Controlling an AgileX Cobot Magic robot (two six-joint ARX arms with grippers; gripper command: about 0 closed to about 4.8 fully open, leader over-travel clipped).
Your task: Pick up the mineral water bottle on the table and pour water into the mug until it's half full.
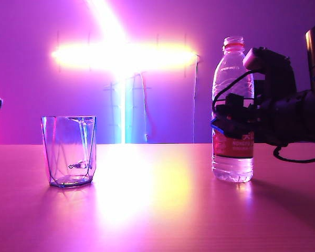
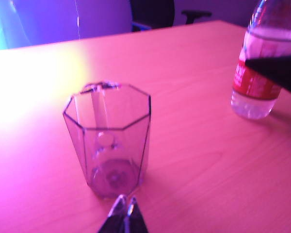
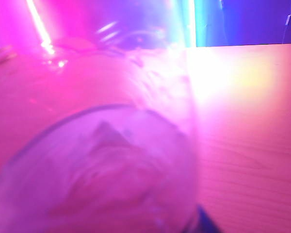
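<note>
The mineral water bottle (image 1: 232, 68) stands upright on the right of the table (image 1: 157, 215), with water to a little above its red label. My right gripper (image 1: 226, 124) reaches in from the right and straddles it just above the red label. The bottle (image 3: 111, 145) fills the right wrist view, and one blue fingertip (image 3: 206, 224) lies against its side; whether the grip has closed is hidden. The mug (image 1: 69, 151), a clear faceted glass, stands on the left. My left gripper (image 2: 126, 206) hovers shut to the left of the mug (image 2: 109, 136), holding nothing; the bottle (image 2: 254, 82) shows beyond it.
A bright cross-shaped light (image 1: 121, 55) glares on the wall behind the table. Bare tabletop lies between mug and bottle. In the left wrist view a dark chair (image 2: 155, 12) stands past the table's far edge.
</note>
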